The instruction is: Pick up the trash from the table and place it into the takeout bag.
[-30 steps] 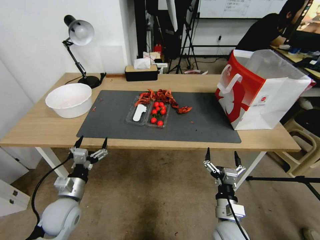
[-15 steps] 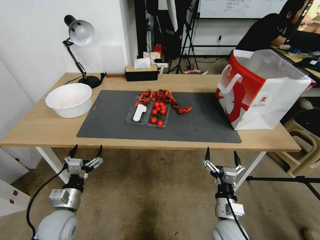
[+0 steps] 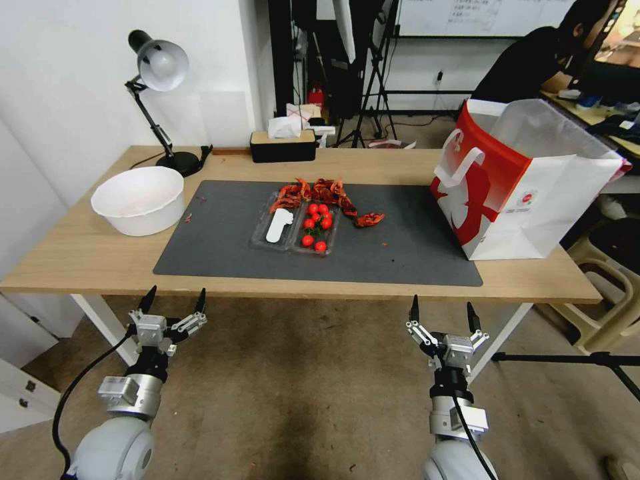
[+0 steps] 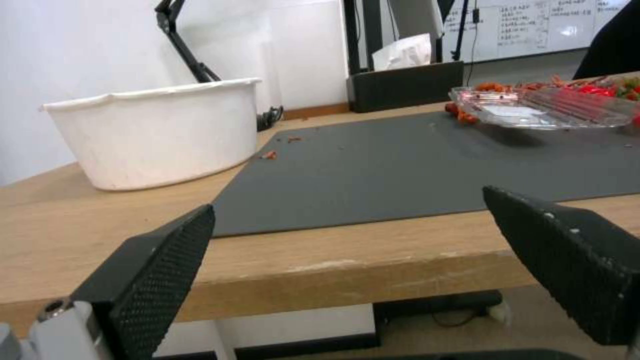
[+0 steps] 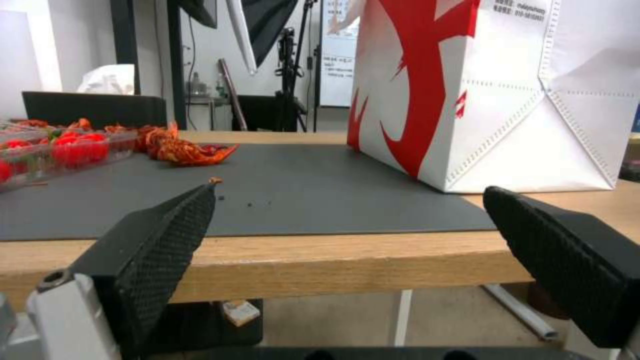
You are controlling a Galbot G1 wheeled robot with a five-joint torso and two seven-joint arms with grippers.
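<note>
My left gripper [image 3: 171, 300] hangs below the table's [image 3: 87, 257] near edge at about 7 o'clock, fingers spread wide and holding nothing. My right gripper [image 3: 443, 309] sits at about 5 o'clock, also below the edge, equally wide and empty. On the dark grey mat [image 3: 220, 247], near 12 o'clock, lies a clear plastic tray [image 3: 293, 228] with small red tomatoes [image 3: 317, 225] and a white piece, perhaps a utensil. Red shell scraps [image 3: 320, 191] lie at the tray's far side. A white bowl [image 3: 138, 200] stands at 10 o'clock, just beside the mat. The takeout bag [image 3: 527, 183] stands upright at 2 o'clock, its base partly on the mat
</note>
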